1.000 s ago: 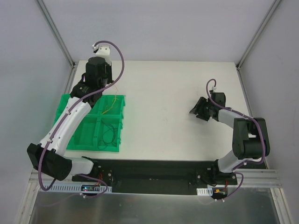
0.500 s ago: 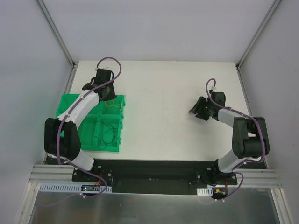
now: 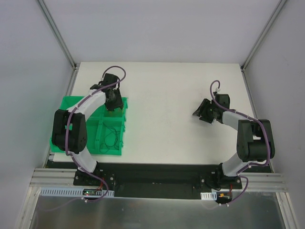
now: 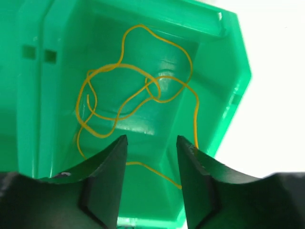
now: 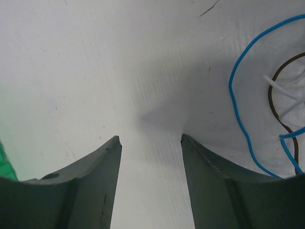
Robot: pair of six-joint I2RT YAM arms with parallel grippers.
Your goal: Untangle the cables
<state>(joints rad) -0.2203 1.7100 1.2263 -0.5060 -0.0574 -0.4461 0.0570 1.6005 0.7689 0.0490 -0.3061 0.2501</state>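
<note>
Since a second ago the left arm (image 3: pixel 90 101) has dropped from a high, raised pose to a low fold over the far right compartment of the green tray (image 3: pixel 88 138). The right arm has not shifted. The left gripper (image 4: pixel 151 140) was then carrying a strand; now its two dark fingers (image 4: pixel 107 164) stand apart above the compartment with nothing between them. The yellow cable (image 4: pixel 153 91) lies loose on the compartment floor: thin and kinked, thrown into several overlapping loops, one end trailing toward the near wall below the fingers. The tray is glossy moulded plastic with sloped walls, a chamfered corner and small square slots in the divider. A dark cable (image 3: pixel 112 136), hair-thin and curly, sits in the near right compartment. The right gripper (image 5: pixel 150 139) hovers over the matte white table (image 3: pixel 162 124) on the right side, its blunt grey fingers spread and gripping nothing. Just to its right on the table lie a blue cable (image 5: pixel 230 86) in a long smooth curve, a dark brownish loop (image 5: pixel 270 98) and a short white strand (image 5: pixel 281 86).
</note>
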